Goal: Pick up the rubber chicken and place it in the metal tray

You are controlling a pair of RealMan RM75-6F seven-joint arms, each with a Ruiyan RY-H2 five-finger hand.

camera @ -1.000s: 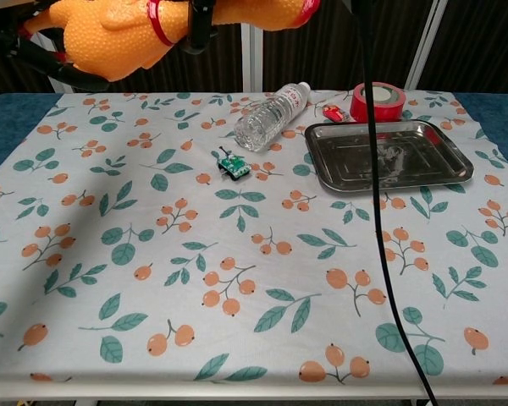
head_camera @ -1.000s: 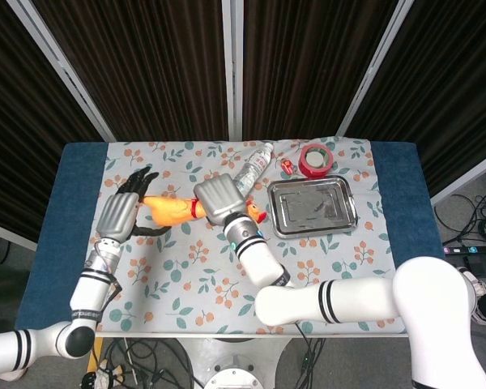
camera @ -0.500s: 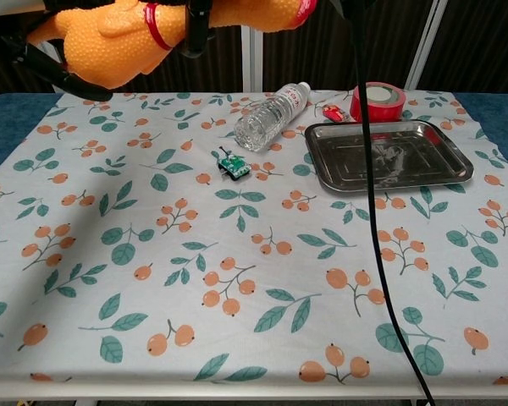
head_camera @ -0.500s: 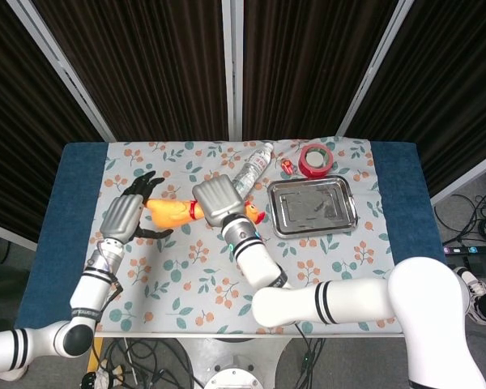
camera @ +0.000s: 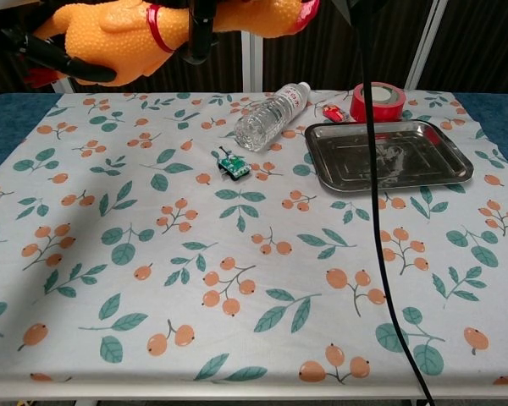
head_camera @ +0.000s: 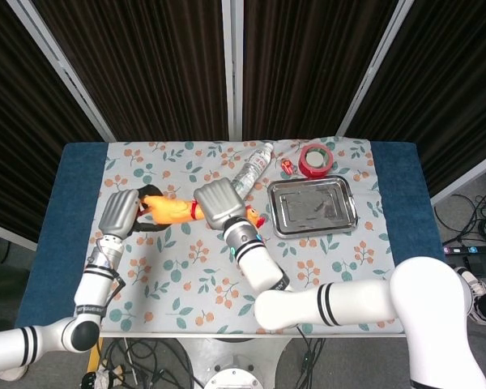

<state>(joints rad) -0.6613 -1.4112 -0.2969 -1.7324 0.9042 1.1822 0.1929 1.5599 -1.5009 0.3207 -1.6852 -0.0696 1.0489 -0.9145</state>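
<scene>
R hand (head_camera: 216, 204) clenched round rubber chicken (head_camera: 172, 209) mid-body, held above table (head_camera: 186, 267), centre-left of frame. L hand (head_camera: 120, 214) fingers curled on chicken's tail end. Metal tray (head_camera: 312, 206) right of centre, apart from chicken.

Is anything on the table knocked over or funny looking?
The water bottle lies on its side beside the metal tray instead of standing. Both hands hold the rubber chicken up off the table.

head overhead, chest low, table (camera: 262, 254) shared
</scene>
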